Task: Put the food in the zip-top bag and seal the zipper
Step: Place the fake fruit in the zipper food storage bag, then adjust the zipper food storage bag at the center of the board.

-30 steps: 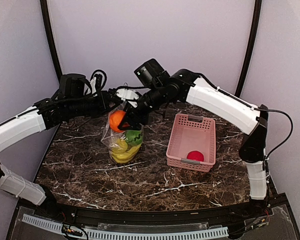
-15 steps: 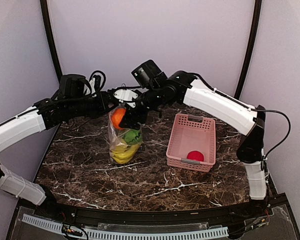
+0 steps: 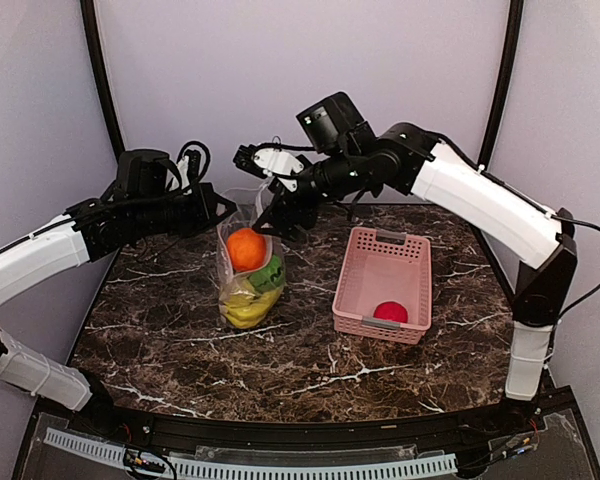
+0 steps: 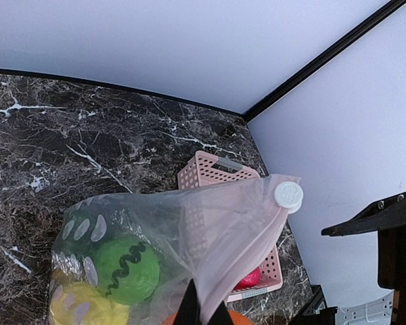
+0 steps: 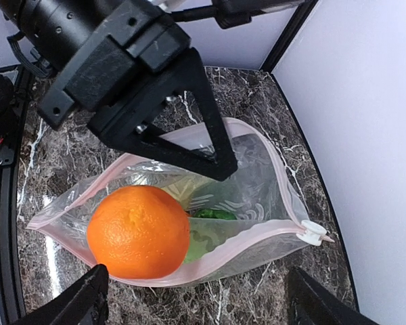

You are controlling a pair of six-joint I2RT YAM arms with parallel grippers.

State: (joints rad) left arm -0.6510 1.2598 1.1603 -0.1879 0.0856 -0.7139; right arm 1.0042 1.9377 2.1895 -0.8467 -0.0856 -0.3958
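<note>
The zip-top bag (image 3: 242, 285) stands on the table with its mouth open. My left gripper (image 3: 221, 208) is shut on the mouth's left edge (image 4: 213, 271) and holds it up. An orange (image 5: 139, 231) lies at the top of the bag, over a green pepper (image 4: 125, 269) and yellow pieces (image 3: 242, 308). The pinkish zipper (image 5: 257, 237) runs unsealed to a white slider (image 5: 312, 232). My right gripper (image 5: 199, 301) hangs open and empty just above the mouth (image 3: 280, 212). A red-pink ball (image 3: 389, 311) lies in the pink basket.
The pink lattice basket (image 3: 345, 292) stands right of the bag on the dark marble table (image 3: 280, 365). Pale walls with black corner posts (image 3: 498, 90) close in the back and both sides.
My right gripper has opened, let go of the orange, and lifted up and to the right. The orange has sunk into the bag's mouth. My left gripper has kept its hold.
</note>
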